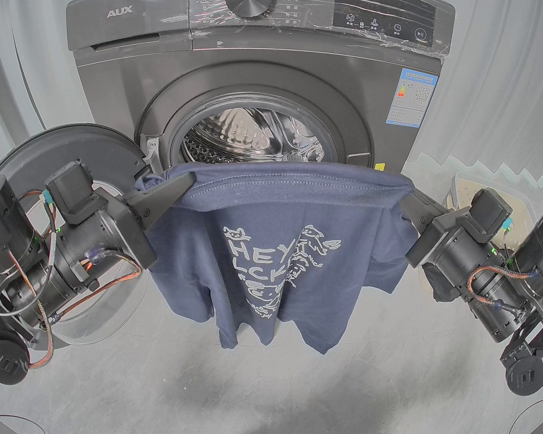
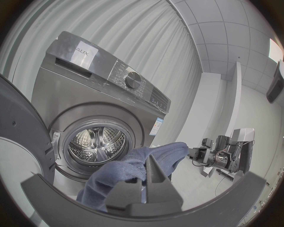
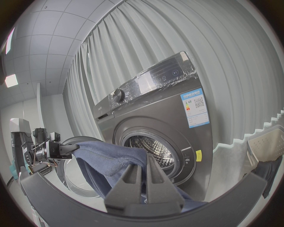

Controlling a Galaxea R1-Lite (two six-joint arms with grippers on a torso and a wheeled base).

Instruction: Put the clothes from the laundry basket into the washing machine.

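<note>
A navy T-shirt [image 1: 282, 239] with white print hangs stretched between my two grippers, right in front of the washing machine [image 1: 256, 73]. My left gripper [image 1: 169, 190] is shut on its left shoulder, my right gripper [image 1: 413, 206] shut on the other end. The drum opening [image 1: 255, 137] gapes just behind the shirt's top edge. In the left wrist view the fingers [image 2: 153, 174] pinch bunched blue cloth [image 2: 124, 171]; the right wrist view shows the same grip [image 3: 142, 174] on the shirt [image 3: 109, 159]. The laundry basket [image 3: 266, 147] stands to the machine's right, dark clothing [image 3: 267, 173] in it.
The round machine door [image 1: 62, 153] stands swung open at the left, behind my left arm. Pale curtains [image 1: 505, 88] hang behind the machine. Bare grey floor [image 1: 272, 397] lies below the hanging shirt.
</note>
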